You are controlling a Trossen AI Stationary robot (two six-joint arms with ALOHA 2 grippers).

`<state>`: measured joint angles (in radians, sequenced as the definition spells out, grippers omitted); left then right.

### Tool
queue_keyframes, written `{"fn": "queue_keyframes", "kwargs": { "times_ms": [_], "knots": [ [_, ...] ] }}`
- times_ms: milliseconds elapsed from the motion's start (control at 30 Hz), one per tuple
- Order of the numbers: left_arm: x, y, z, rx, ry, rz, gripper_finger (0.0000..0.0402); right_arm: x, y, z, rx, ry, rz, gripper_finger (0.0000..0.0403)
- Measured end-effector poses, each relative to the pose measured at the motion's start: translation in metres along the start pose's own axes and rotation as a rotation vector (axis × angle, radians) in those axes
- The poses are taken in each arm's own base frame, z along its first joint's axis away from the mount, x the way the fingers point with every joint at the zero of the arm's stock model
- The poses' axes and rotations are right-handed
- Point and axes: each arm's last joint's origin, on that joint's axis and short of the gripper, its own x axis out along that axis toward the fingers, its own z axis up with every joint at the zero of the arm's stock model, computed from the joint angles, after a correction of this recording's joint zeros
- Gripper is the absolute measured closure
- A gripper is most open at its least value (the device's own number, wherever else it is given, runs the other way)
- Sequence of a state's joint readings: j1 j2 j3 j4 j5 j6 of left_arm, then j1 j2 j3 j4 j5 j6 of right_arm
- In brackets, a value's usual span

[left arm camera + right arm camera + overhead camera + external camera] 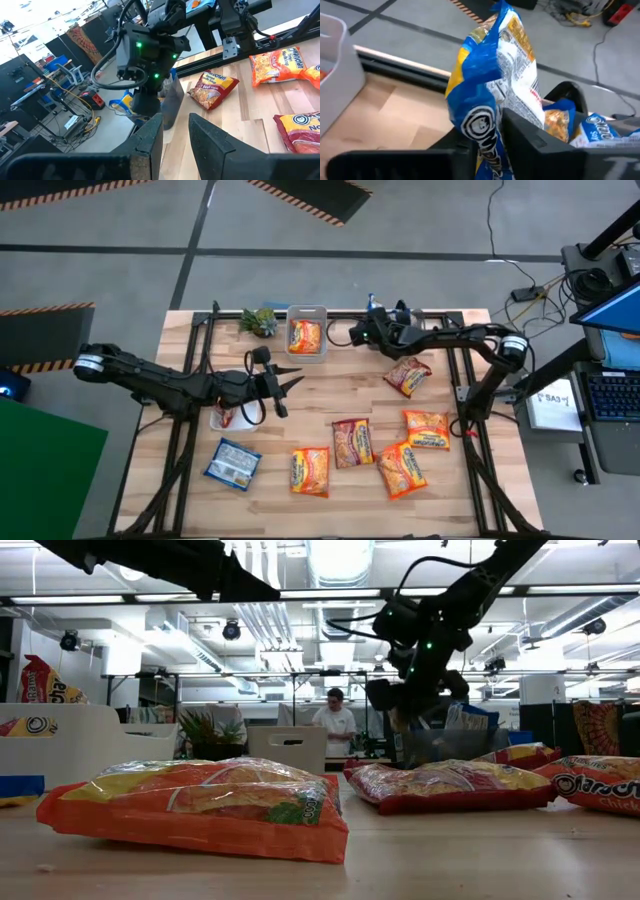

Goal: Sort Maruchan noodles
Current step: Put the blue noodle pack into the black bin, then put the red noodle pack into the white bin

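Right gripper (487, 135) is clamped on a blue-and-yellow packet (492, 80), the fingers pinching its lower end so the crinkly wrapper stands up between them, at the far edge of the table (320, 395). Just beside that gripper, toward the left arm's side, sits a clear bin (307, 330) with an orange packet (305, 336) lying inside it, and a small green plant (259, 321) stands a little farther along the same edge. On the near side of the right gripper lies a red packet (408, 375), tilted, and beyond it toward the front edge a loose cluster: one orange packet (427, 428), another (401, 468), a red-pink one (352, 442) and one more orange (310, 471). The left gripper (292, 383) hovers over the middle of the table, fingers parted a little with nothing between them, pointed toward the right arm. Beside the left arm's wrist sits a white container (224, 416) with something red in it, and nearer the front lies another blue packet (233, 463), flat on the wood.
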<state>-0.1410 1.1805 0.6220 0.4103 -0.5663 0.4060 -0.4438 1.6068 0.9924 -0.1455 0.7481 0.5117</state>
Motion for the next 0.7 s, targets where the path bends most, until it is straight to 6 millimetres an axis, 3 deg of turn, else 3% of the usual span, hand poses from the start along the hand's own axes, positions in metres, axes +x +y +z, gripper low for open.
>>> {"fn": "queue_keyframes", "kwargs": {
  "times_ms": [200,367,533,700],
  "knots": [
    [0.000,0.000,0.000,0.000,0.000,0.000,0.0324,-0.015,-0.004,0.007,0.056,0.050,0.092,0.0258],
    [0.000,0.000,0.000,0.000,0.000,0.000,0.0324,-0.039,-0.009,0.025,0.088,0.062,0.170,0.0218],
    [0.000,0.000,0.000,-0.003,0.000,0.000,0.0324,-0.075,-0.020,0.049,0.102,0.176,0.286,0.0206],
    [0.000,0.000,0.000,-0.007,0.000,0.000,0.0324,-0.119,-0.012,0.050,0.058,0.334,0.628,0.0212]
  ]
}}
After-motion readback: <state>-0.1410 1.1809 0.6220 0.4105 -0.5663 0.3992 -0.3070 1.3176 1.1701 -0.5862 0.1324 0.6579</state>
